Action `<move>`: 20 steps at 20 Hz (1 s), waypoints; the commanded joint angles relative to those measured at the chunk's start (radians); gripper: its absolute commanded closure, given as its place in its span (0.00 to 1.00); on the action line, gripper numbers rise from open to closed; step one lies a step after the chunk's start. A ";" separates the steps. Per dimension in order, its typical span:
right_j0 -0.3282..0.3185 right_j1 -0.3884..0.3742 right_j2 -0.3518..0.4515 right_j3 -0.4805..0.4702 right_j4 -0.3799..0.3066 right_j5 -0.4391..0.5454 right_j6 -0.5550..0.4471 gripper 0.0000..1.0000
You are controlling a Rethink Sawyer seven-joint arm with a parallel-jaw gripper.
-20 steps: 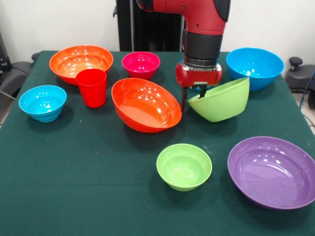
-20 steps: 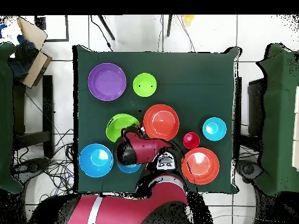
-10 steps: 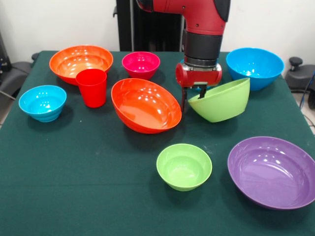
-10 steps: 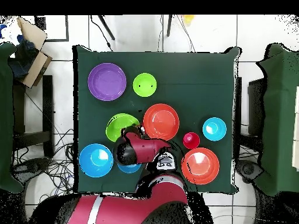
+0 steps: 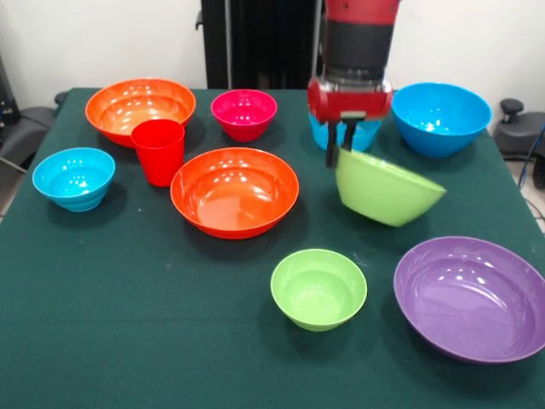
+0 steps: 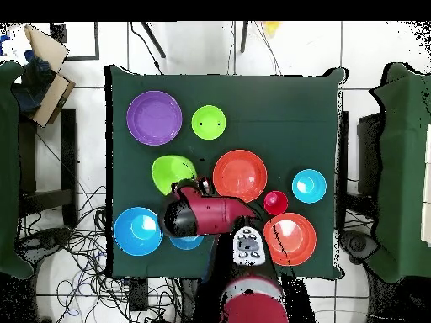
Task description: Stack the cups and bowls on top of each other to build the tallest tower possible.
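Note:
My gripper (image 5: pixel 339 152) (image 6: pixel 196 184) is shut on the rim of a large green bowl (image 5: pixel 387 189) (image 6: pixel 172 172), which hangs tilted above the cloth. Left of it a wide orange bowl (image 5: pixel 234 192) (image 6: pixel 240 175) lies flat. The red cup (image 5: pixel 159 151) (image 6: pixel 275 202) stands upright in front of a second orange bowl (image 5: pixel 140 106) (image 6: pixel 289 239). A magenta bowl (image 5: pixel 244 112) sits at the back. A small green bowl (image 5: pixel 318 287) (image 6: pixel 208 122) and a purple bowl (image 5: pixel 473 294) (image 6: pixel 155 118) sit at the front. All stand apart; no tower is in view.
Blue bowls (image 6: pixel 187 242) sit at the left (image 5: pixel 74 177) (image 6: pixel 309 185), at the back right (image 5: pixel 440 116) (image 6: pixel 138 231) and, partly hidden, behind the gripper (image 5: pixel 368 135). The green table (image 5: pixel 153 324) ends close by the purple bowl.
The gripper has risen with the large green bowl, which now tips the other way. The middle orange bowl, tilted before, has dropped flat and sits a little further left.

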 commanded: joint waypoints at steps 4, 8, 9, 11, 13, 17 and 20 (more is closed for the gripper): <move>-0.041 -0.328 0.145 0.000 0.087 0.442 0.036 1.00; -0.024 -0.340 0.136 -0.078 0.102 0.555 0.040 1.00; -0.027 -0.334 0.144 -0.095 0.107 0.571 0.036 1.00; -0.033 -0.323 0.157 -0.121 0.115 0.587 0.030 1.00; -0.052 -0.297 0.176 -0.141 0.119 0.570 0.018 1.00; -0.132 -0.260 0.251 -0.174 0.129 0.561 -0.070 1.00; -0.203 -0.244 0.312 -0.211 0.118 0.584 -0.153 1.00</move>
